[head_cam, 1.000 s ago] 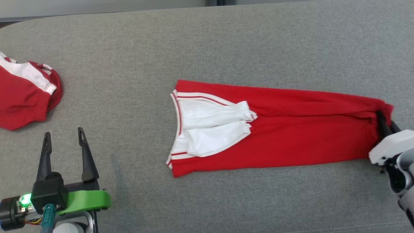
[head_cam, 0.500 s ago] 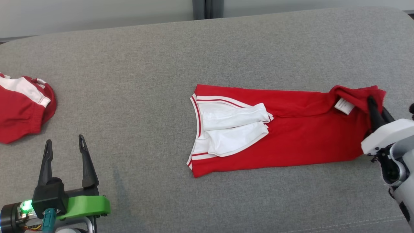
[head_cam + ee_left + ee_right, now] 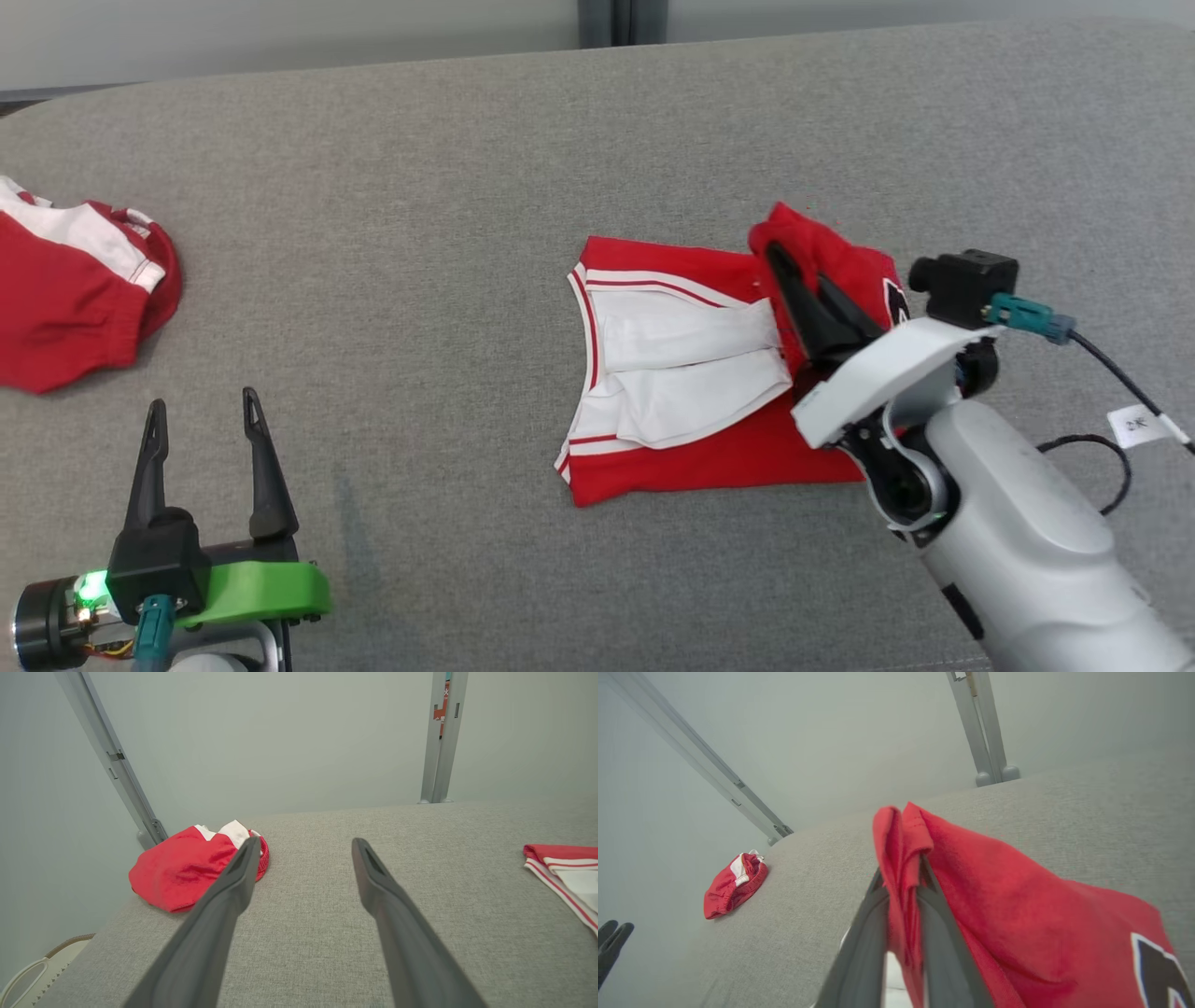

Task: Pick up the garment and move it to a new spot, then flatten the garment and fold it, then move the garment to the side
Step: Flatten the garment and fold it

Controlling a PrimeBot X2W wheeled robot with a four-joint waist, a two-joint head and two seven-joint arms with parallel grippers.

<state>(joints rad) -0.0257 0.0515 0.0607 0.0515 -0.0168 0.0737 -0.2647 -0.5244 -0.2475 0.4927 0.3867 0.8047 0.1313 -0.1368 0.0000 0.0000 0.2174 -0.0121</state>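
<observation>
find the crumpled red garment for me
In the head view the crumpled red garment lies at the far left of the grey surface, beyond the left gripper.

Left gripper (image 3: 202, 406) lower left of head view, fingers spread wide, pointing up, empty. Right gripper (image 3: 795, 273) centre right, fingers pinched on garment (image 3: 845, 257) fold, pointing up-left. Pale right forearm (image 3: 1008, 532) slants in from lower right corner.

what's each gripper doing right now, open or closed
left gripper: open, holding nothing
right gripper: closed on a lifted end of the red shirt
</observation>
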